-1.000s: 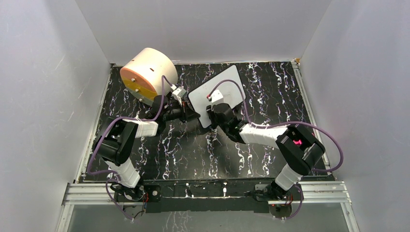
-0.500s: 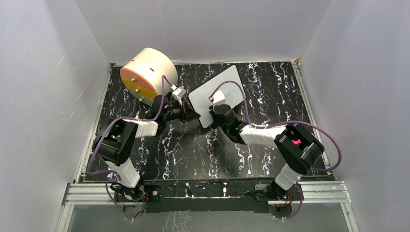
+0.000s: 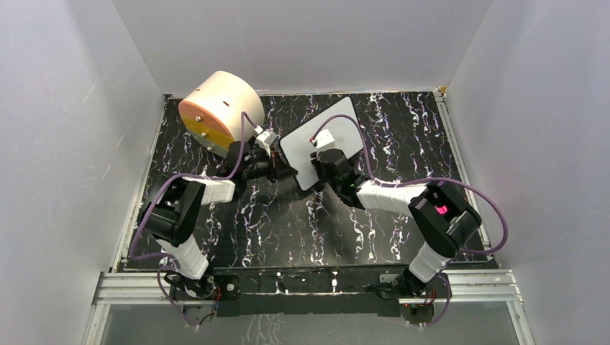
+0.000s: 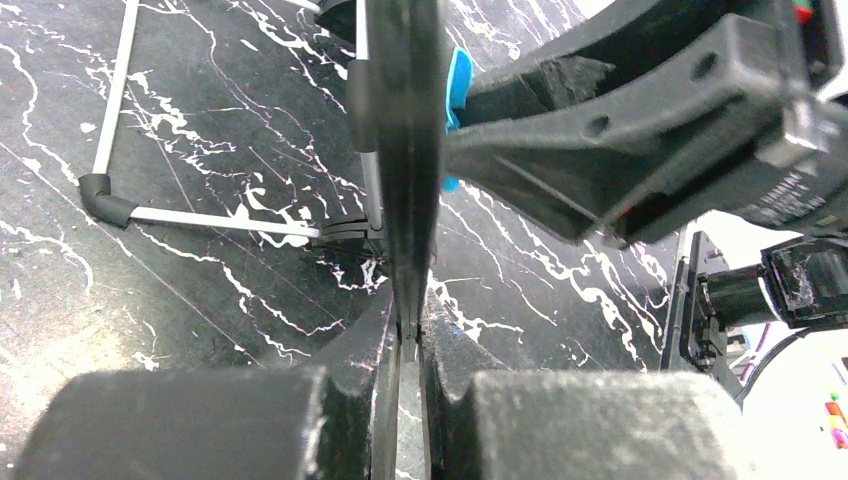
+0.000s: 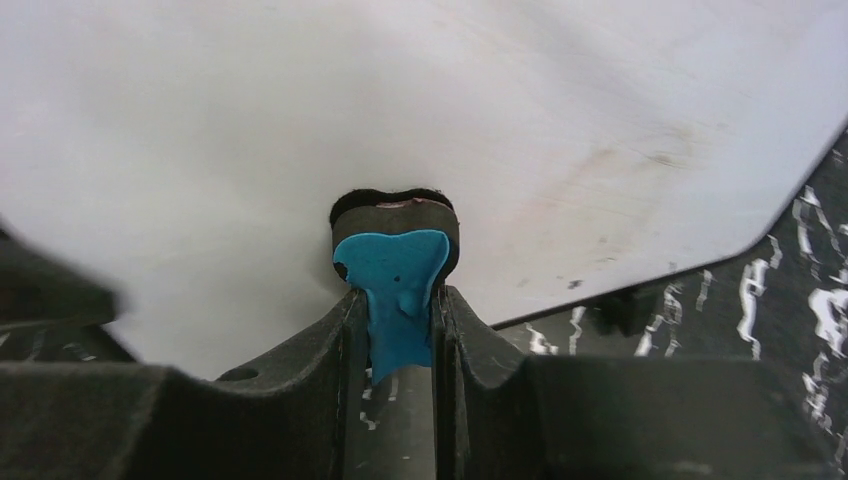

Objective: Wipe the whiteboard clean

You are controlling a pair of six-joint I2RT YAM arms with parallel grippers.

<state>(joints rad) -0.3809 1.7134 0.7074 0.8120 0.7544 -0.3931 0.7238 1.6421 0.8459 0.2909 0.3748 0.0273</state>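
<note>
Sitting at the back middle of the black marbled table, the whiteboard is pinched at its near-left edge by the clenched left gripper. The left wrist view shows the board edge-on between those fingers. The right wrist view shows its white face, with faint smudges toward the right. That view also shows the right gripper clamped on a blue eraser, whose black felt pad presses against the board. Since a second ago the right wrist has crept slightly farther up the board, while the board and left arm have stayed put. A cream cylinder with an orange face stands at the back left, apart from the board.
</note>
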